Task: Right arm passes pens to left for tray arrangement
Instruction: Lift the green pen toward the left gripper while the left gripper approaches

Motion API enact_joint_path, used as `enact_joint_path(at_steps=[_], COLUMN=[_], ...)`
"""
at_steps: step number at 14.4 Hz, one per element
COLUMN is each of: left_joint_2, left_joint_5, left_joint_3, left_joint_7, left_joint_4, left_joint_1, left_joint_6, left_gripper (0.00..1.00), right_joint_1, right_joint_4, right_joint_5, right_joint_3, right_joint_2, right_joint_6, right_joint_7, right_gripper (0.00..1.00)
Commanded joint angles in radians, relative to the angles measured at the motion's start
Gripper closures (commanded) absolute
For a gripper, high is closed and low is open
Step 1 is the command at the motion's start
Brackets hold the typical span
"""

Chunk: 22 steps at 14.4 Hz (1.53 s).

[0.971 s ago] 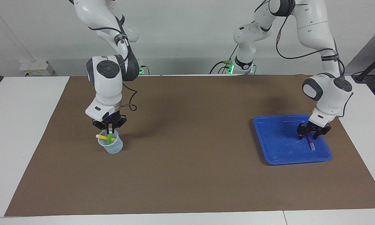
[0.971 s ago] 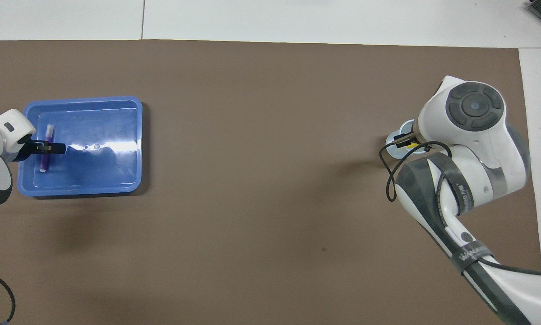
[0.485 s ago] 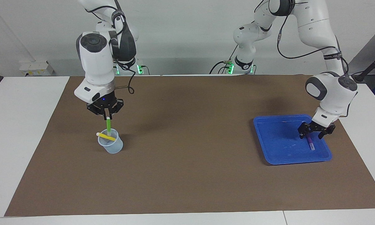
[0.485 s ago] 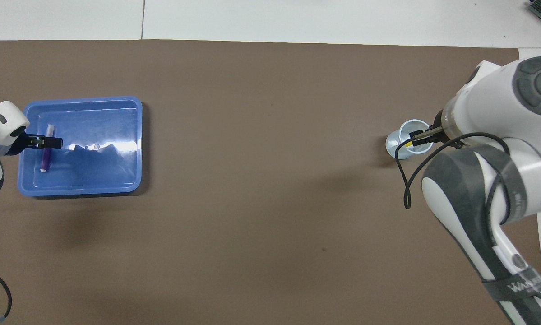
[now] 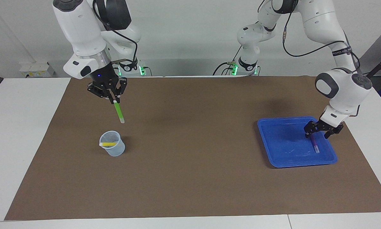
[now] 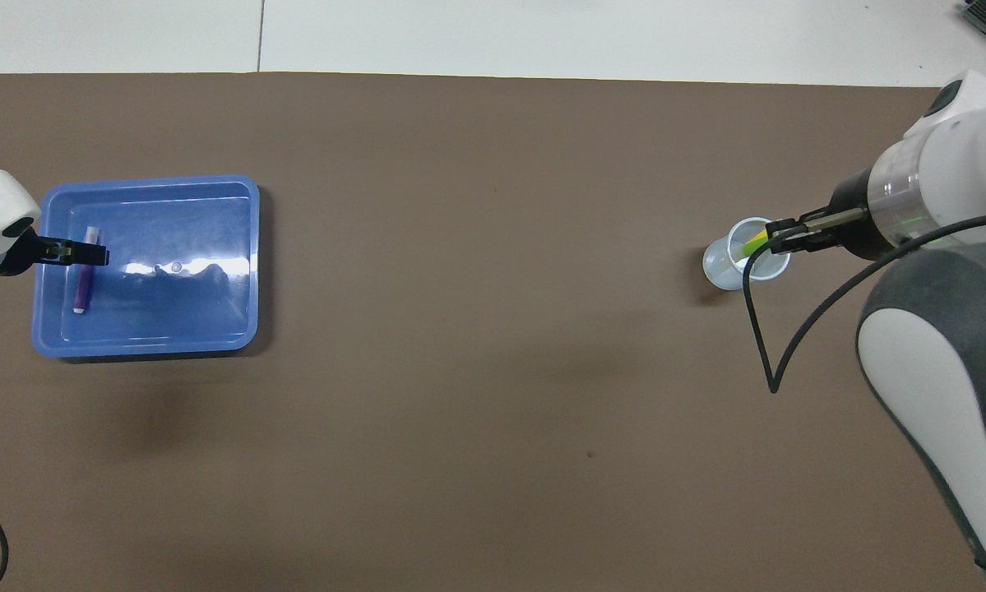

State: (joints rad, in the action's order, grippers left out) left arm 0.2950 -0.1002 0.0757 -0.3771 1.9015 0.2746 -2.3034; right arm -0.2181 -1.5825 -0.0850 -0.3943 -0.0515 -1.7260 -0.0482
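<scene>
My right gripper [image 5: 113,99] is shut on the top of the green pen [image 5: 119,112], which hangs tilted in the air above the small translucent cup [image 5: 112,148]. In that cup rests the yellow pen [image 5: 108,144]. The purple pen [image 5: 314,145] lies flat in the blue tray [image 5: 284,149] at the left arm's end of the table. Just above the purple pen and clear of it, my left gripper [image 5: 319,131] stands open. From overhead the green pen [image 6: 756,242] shows over the cup [image 6: 733,265], and the left gripper [image 6: 81,256] is over the purple pen [image 6: 85,279] in the tray [image 6: 172,271].
A brown mat [image 5: 190,152] covers the table between the cup and the tray. A black cable [image 6: 768,329] loops down from the right arm over the mat.
The right gripper has risen with the green pen, lifting it out of the cup. The left gripper has opened wider over the purple pen in the tray and lifted slightly.
</scene>
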Motion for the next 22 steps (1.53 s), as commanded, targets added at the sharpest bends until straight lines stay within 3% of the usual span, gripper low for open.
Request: enact_joint_path(at_steps=[1,7,10,15,22], left_joint_2=[-0.023,-0.051,-0.060,-0.066,-0.066], left_joint_5=[-0.067,-0.229,-0.326,-0.528,-0.619], left_joint_3=[-0.010,0.000,0.007,0.047,0.165], left_joint_7=[0.068,0.148,0.260,0.683,1.200], left_joint_4=[-0.035,-0.061,-0.062,-0.137,-0.223], left_joint_1=[-0.040,-0.067,-0.089,-0.089,-0.089], left_joint_6=[0.122,0.291,0.369,0.576,0.578], left_gripper=[0.00,0.00,0.00,0.00,0.01], right_joint_1=[-0.009,0.060,0.120,0.235,0.336], right_joint_4=[0.021,-0.004,-0.048,-0.083,-0.076], right_joint_5=[-0.112,-0.275,-0.369,-0.447,-0.455], right_joint_3=[-0.012,-0.018,-0.018,-0.018,-0.018], right_joint_2=[-0.013,-0.016,-0.024,-0.088,-0.192], right_joint_6=[-0.013,-0.139,-0.269,-0.510,-0.733], right_joint_7=[-0.118,-0.408,-0.548,-0.723,-0.818], right_gripper=[1.00,1.00,1.00,1.00,1.00])
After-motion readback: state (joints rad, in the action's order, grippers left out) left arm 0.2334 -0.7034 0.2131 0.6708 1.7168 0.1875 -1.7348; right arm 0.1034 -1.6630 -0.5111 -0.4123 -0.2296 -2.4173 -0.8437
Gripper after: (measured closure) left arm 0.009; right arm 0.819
